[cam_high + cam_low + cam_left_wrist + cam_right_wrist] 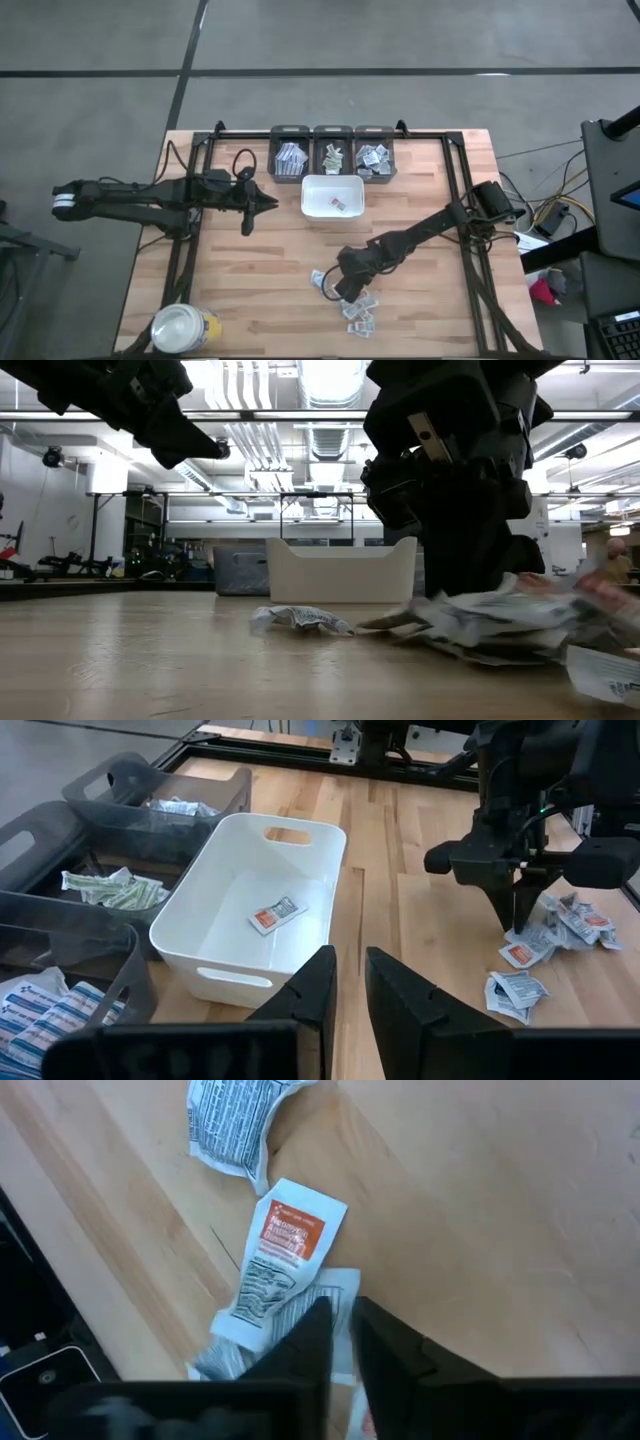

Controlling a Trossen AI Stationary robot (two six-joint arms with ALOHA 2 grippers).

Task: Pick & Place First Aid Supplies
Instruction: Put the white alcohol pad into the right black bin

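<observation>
The first aid supplies lie as a loose pile of small white packets on the wooden table, near its front edge. My right gripper has come down on the pile's far left side and is shut on one white packet beside an orange-printed packet. One red-printed packet lies flat in the white tray. My left gripper hovers slightly open and holding nothing, left of the tray. My right gripper pinches the edge of a white, grey-printed packet between its two fingertips. The fingers slant steeply down onto it from the table's right. The packet lies flat on the table among the others; the tips hide the exact spot.
Three dark bins holding sorted packets stand in a row behind the tray. A yellow jar with a white lid stands at the near left corner. A crumpled packet lies apart, left of the pile. A black frame rims the table.
</observation>
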